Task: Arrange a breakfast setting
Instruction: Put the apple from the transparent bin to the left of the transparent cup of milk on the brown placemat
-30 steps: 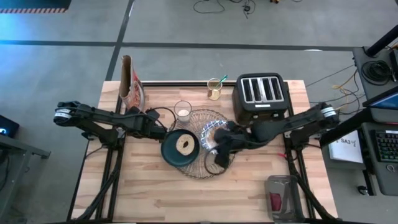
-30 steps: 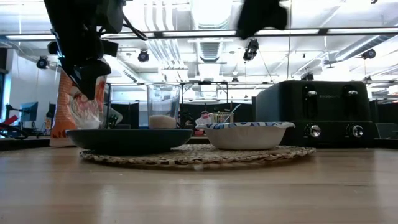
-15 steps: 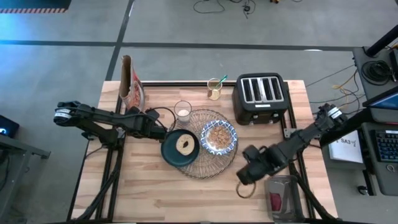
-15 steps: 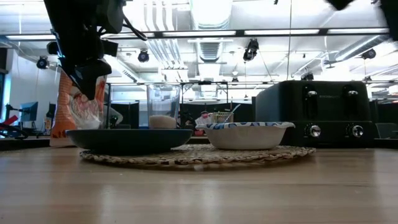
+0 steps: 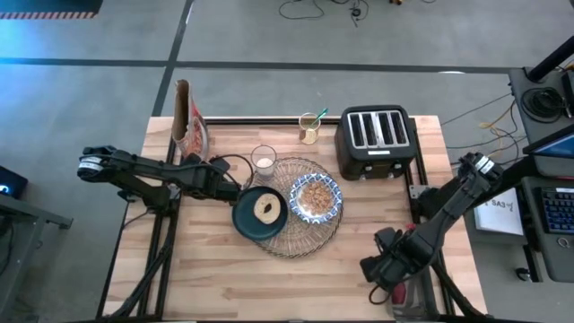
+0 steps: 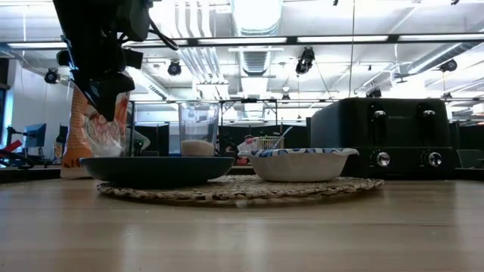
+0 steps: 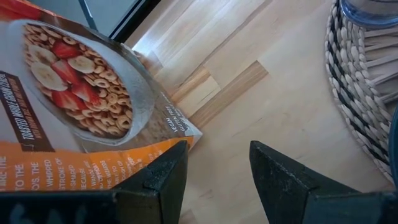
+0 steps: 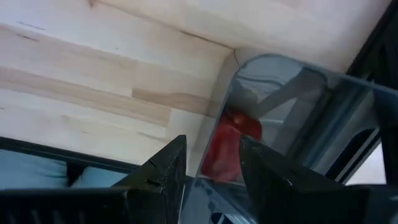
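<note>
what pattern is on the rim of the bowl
Blue and white patterned rim on the bowl, clearest in the high view.

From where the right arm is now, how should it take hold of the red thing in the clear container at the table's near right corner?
Come straight down. The clear rectangular container lies open-topped at the corner, so the red item inside can only be reached from above. The open right gripper hovers over that container. Pinch across the item's narrow width, fingers clear of the walls; its exact shape is unclear.

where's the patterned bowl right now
From above, the blue-and-white bowl sits on the right half of the woven placemat, beside the teal plate, just in front of the toaster.
</note>
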Motion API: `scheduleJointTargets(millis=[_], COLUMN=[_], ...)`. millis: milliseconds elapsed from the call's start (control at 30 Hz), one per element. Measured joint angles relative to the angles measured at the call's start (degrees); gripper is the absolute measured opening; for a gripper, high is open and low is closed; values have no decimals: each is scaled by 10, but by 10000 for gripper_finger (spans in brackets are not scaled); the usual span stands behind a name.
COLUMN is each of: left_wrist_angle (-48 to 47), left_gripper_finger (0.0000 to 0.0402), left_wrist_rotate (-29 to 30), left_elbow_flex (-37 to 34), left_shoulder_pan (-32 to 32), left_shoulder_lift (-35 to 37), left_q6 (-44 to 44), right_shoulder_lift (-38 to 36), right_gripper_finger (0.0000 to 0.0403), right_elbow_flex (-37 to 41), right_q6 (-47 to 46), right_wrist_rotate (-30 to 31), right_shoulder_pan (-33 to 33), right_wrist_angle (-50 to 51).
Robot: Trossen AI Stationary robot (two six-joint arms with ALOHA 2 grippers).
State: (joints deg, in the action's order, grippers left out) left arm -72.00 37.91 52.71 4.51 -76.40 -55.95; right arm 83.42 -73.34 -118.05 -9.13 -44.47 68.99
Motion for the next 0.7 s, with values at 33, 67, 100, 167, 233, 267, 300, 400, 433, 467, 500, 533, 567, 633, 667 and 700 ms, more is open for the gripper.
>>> scheduleJointTargets(millis=[33, 67, 100, 167, 233, 267, 300, 400, 433, 467, 500, 533, 567, 633, 667, 700], left_wrist_angle=[0, 0, 0, -1, -1, -1, 0, 0, 0, 0, 1, 1, 1, 1, 1, 1], left_gripper_finger=[157, 157, 157, 157, 157, 157, 157, 157, 157, 157, 157, 157, 157, 157, 157, 157], left_wrist_rotate=[0, 0, 0, 0, 0, 0, 0, 0, 0, 0, 0, 1, 1, 1, 2, 3], left_elbow_flex=[0, 0, 0, 0, 0, 0, 0, 0, 0, 0, -1, -2, -3, -4, -5, -7], left_shoulder_pan=[0, 0, 0, 0, 0, 0, 0, 0, 0, 0, 0, 0, 0, 0, 0, 0], left_shoulder_lift=[0, 0, 0, 0, 0, 0, 0, 0, 0, 0, 0, 0, 0, 0, 0, 0], left_q6=[3, 6, 10, 11, 12, 12, 12, 12, 12, 12, 12, 12, 13, 14, 14, 14], right_shoulder_lift=[0, 1, 2, 2, 1, 1, 0, 0, 0, 0, -1, -1, -1, -1, -1, 0], right_gripper_finger=[137, 137, 137, 137, 137, 137, 137, 137, 137, 137, 137, 137, 137, 137, 137, 137], right_elbow_flex=[0, 0, 0, 3, 7, 10, 15, 32, 38, 44, 52, 61, 69, 88, 98, 107], right_q6=[-5, -5, -6, -18, -24, -25, -27, -45, -53, -55, -56, -59, -63, -67, -66, -63], right_wrist_rotate=[-2, -3, -3, -14, -42, -60, -78, -114, -123, -128, -131, -133, -134, -133, -134, -134], right_shoulder_pan=[-4, -7, -9, -11, -10, -10, -11, -21, -23, -26, -29, -31, -33, -36, -37, -39], right_wrist_angle=[-2, -2, -1, 2, 2, 1, 1, -8, -17, -29, -44, -60, -77, -110, -123, -133])
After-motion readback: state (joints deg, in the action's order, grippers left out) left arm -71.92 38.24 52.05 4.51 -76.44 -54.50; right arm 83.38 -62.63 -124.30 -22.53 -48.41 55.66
